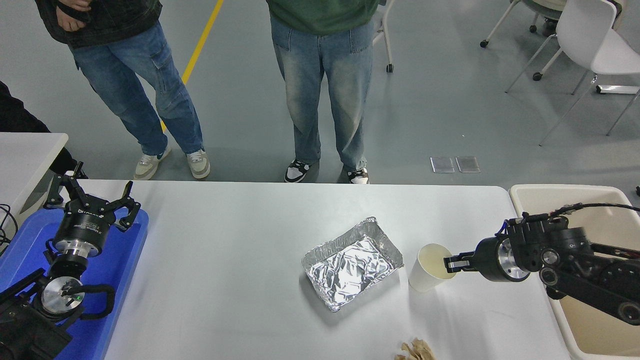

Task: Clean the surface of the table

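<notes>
The wide white table surface [225,260] fills the lower part of the head view. On it lie a crumpled foil tray [351,263], a white paper cup [428,275] and a scrap of brown paper [415,350] at the front edge. My right gripper [450,262] is shut on the cup's right rim, and the cup tilts toward the gripper. My left gripper [90,200] is open and parked at the lower left above the blue tray [120,280].
A beige bin [605,320] stands off the table's right end, under my right arm. A small white table [25,150] is at far left. Two people stand at the far side. White chairs [590,45] stand at the back right.
</notes>
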Controlling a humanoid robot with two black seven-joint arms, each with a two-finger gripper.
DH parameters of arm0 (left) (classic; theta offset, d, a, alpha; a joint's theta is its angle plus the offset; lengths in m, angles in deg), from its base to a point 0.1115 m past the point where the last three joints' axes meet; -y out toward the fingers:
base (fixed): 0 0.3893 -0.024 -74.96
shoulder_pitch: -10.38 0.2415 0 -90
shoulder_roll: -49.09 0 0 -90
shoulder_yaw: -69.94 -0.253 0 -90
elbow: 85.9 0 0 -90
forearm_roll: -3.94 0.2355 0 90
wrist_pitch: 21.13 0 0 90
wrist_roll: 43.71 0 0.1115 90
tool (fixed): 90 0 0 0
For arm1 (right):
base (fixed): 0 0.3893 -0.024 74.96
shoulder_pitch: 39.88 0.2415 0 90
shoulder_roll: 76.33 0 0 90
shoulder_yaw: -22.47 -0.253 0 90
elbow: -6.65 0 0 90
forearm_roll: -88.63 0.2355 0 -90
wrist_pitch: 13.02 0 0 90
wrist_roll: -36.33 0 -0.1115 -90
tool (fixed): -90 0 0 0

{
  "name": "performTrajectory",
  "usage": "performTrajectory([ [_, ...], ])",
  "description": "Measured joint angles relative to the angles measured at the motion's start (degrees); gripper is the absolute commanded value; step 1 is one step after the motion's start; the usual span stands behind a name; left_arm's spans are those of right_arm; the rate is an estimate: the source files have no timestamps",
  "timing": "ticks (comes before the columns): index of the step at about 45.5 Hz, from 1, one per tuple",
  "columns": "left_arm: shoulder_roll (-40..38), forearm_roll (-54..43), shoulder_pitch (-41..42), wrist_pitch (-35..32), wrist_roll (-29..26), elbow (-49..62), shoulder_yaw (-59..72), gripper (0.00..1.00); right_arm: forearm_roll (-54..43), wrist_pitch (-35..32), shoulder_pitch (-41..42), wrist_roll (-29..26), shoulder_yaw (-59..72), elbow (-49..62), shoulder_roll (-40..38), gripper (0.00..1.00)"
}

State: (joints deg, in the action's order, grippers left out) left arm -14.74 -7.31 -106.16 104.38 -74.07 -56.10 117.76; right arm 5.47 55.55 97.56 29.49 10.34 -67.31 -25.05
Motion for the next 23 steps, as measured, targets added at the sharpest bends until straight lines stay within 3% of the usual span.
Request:
performTrajectory([
  [11,0.00,0.00,0.00,0.00,0.00,0.00,0.00,1.00,0.69,-0.25,0.71,0.27,-0.47,-1.50,-1.68,0.00],
  [23,0.00,-0.01,-0.03,0.00,0.01,0.00,0.00,1.00,4.40,-2.01,4.06,1.55,-0.80,-8.20,-9.35,0.00],
])
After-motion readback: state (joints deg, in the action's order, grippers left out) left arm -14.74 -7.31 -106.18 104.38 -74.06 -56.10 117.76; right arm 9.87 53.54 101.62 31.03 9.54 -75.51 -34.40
